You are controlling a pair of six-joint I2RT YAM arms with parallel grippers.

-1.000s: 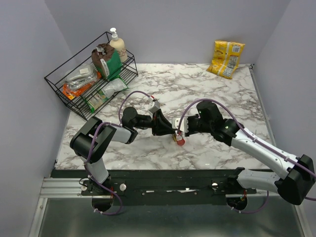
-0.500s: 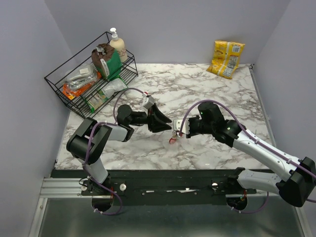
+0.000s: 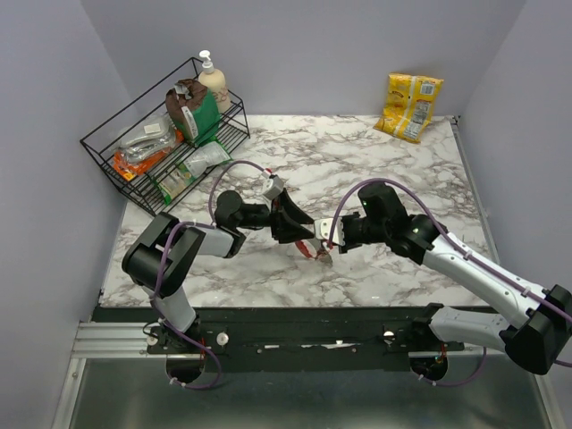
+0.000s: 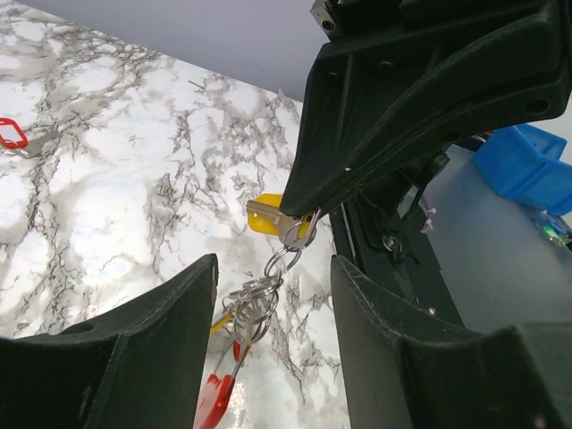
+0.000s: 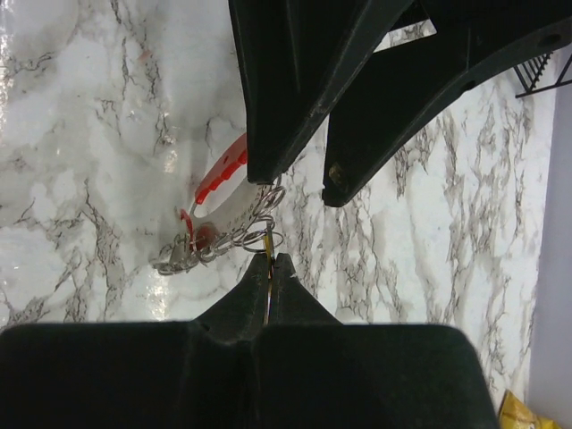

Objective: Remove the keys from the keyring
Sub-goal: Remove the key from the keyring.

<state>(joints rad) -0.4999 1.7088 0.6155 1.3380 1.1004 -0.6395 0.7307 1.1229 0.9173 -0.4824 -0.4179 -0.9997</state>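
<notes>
the left gripper [image 4: 273,281] has just spread open, freeing the bunch (right gripper [image 5: 271,265] pinches the yellow-headed key [image 4: 265,220]); the keyring [image 4: 256,295] hangs beneath it between the left jaws, keys not yet off.

Shiny metal keyring [image 4: 256,295], yellow plastic-headed key [image 4: 264,221], glossy marble-look table [image 4: 107,179]
</notes>
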